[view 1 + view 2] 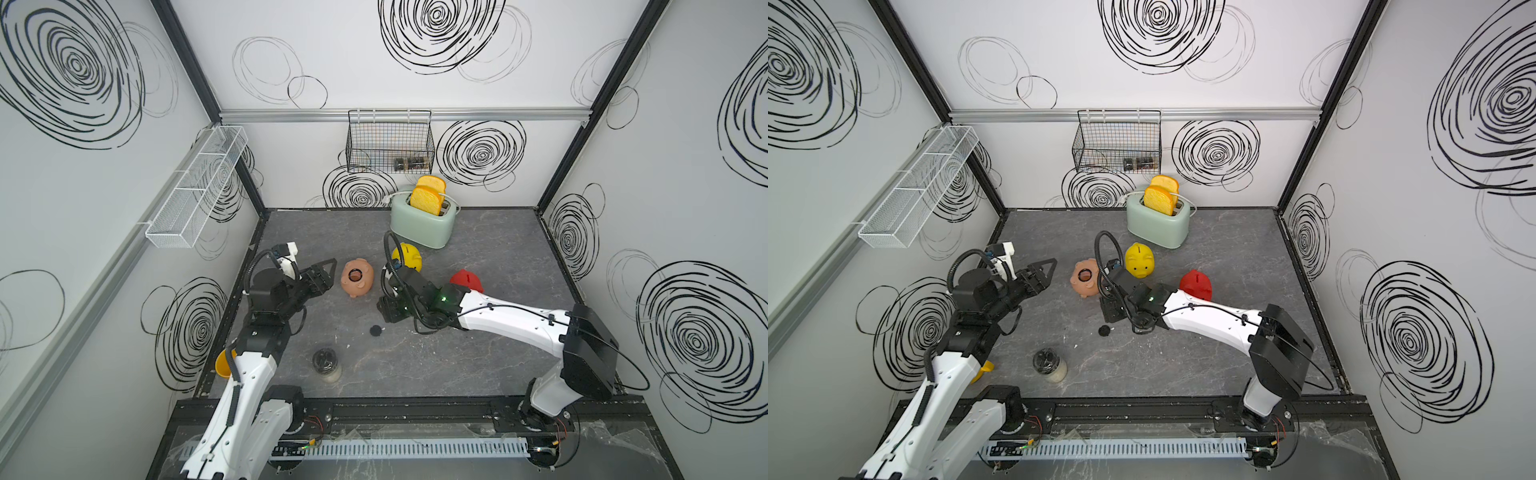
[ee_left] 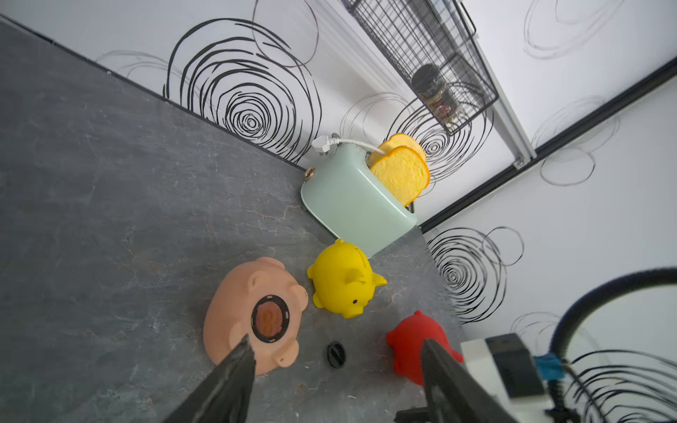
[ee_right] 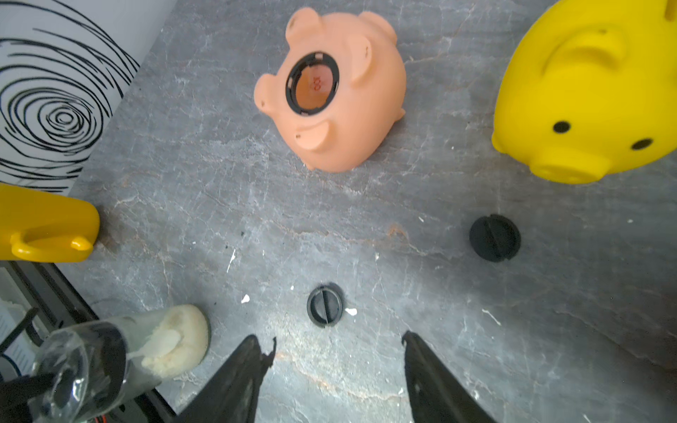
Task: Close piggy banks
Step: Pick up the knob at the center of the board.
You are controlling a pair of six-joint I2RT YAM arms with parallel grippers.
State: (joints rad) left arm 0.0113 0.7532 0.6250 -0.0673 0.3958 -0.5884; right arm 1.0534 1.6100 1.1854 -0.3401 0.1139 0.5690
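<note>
White moulded shells covered the left arm and the right arm, broken by black joint housings. A ribbed black hose looped at each wrist. A small green light glowed on the right arm. Each arm ended in black tapered fingers.

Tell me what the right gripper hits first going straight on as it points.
Probably the small black cap on the table just ahead of the open right gripper; depth is unclear, so bare table might come first.

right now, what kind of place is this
Probably a robot test booth, not a home kitchen: swirl-printed walls box in a table, two arms mount on a front rail, and the toaster holds toy toast.
</note>
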